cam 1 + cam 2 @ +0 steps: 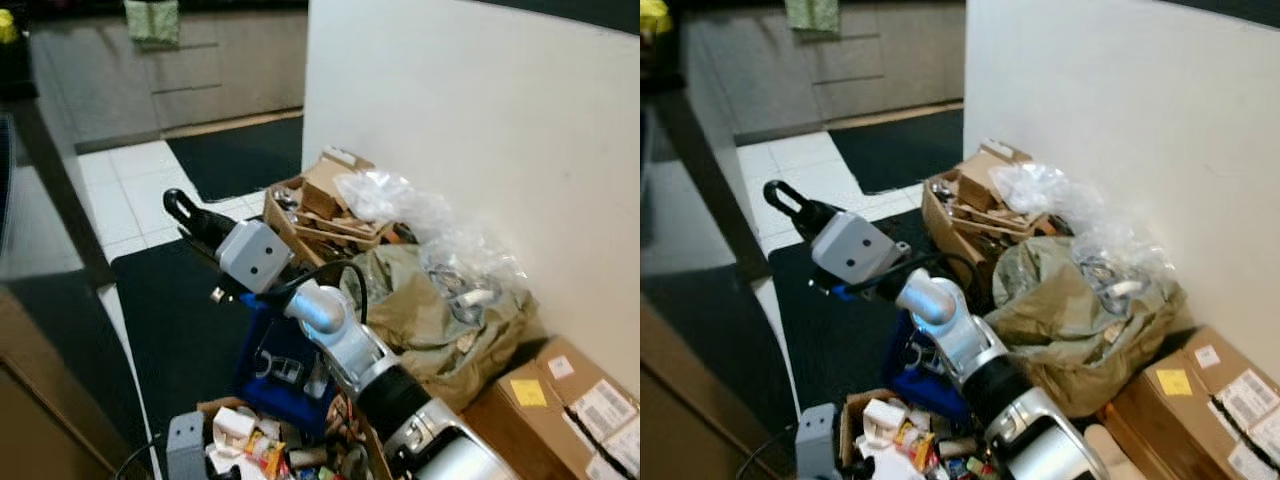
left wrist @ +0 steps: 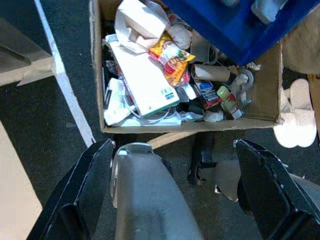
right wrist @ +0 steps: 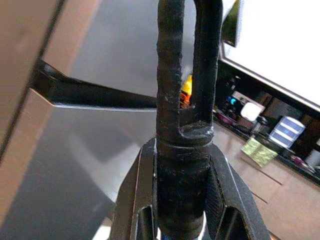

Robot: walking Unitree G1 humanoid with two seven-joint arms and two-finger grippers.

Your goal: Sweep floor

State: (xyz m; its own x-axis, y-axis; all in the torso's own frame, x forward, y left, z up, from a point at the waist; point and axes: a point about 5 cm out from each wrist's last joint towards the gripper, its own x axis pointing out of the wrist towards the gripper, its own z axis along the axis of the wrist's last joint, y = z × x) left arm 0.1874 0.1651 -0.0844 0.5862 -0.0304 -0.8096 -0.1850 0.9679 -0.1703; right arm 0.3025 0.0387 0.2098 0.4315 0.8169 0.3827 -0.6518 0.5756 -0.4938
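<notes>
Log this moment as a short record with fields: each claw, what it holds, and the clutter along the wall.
right claw: shut on the black handle, raised in front of the robot
left claw: open, fingers spread, over the open cardboard box of mixed trash
blue bin: beside that box, under the right arm
wall clutter: tan bag, clear plastic, box of cardboard scraps, sealed labelled box
floor: dark mat, white tiles
</notes>
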